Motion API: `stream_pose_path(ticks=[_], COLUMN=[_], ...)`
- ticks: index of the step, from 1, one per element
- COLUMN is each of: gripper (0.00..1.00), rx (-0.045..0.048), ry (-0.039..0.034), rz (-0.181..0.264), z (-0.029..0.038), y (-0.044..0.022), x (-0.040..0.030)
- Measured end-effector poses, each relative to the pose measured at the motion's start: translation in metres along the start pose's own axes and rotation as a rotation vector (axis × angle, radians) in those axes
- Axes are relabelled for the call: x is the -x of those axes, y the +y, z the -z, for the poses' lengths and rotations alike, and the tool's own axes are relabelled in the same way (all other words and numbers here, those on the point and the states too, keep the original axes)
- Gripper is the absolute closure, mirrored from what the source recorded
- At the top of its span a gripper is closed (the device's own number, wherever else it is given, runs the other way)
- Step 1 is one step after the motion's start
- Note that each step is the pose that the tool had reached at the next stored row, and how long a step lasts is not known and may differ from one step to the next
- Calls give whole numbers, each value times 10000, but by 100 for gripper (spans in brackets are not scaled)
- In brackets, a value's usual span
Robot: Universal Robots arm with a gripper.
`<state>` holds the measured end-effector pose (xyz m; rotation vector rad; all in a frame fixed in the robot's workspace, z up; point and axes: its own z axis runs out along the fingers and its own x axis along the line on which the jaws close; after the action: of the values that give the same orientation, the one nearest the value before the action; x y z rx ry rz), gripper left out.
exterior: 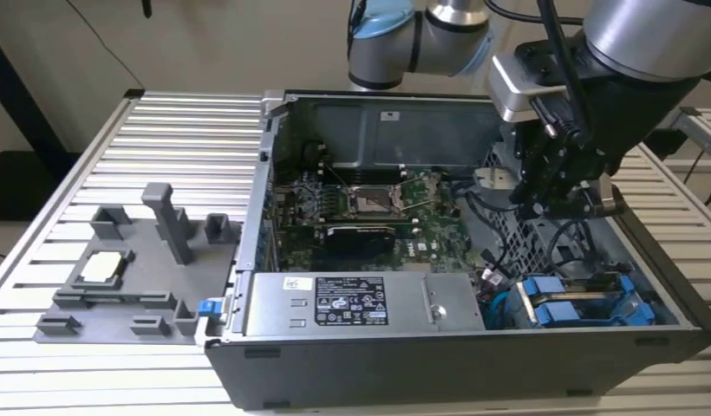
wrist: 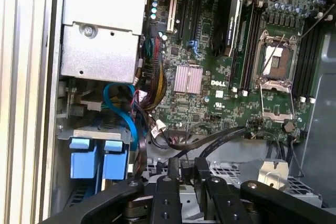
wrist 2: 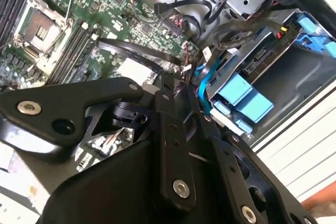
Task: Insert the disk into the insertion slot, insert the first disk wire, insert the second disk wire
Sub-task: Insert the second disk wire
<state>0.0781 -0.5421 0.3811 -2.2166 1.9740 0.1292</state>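
Over slatted aluminium bench (exterior: 159,130), holding jaws of black gripper (exterior: 564,208) narrow near bright-blue-framed disk (exterior: 570,305) seemingly seated in dark grey sheet-metal insertion slot (wrist: 92,134), wires apparently pending.

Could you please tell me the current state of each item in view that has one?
Computer case: open, side panel off.
Disk: in its blue carrier, apparently seated in the insertion slot.
Processor socket: bare, no cooler fitted.
Blue cable: looped beside the insertion slot; ends hidden.
Claw: hovers inside the computer case, near the insertion slot.
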Motion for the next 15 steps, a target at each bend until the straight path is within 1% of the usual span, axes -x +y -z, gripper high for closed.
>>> stream_pose_path(ticks=[1,4,5,11,13,14,15], gripper=[73,73,73,73,75,83,83], rx=[-22,-158,-185,-189,-189,-189,-189], ry=[2,21,23,23,23,22,23], rz=[4,30,35,36,37,36,36], z=[-4,-21,-25,-27,-27,-28,-28], y=[11,25,26,27,27,27,27], x=[0,-1,-1,-2,-2,-2,-2])
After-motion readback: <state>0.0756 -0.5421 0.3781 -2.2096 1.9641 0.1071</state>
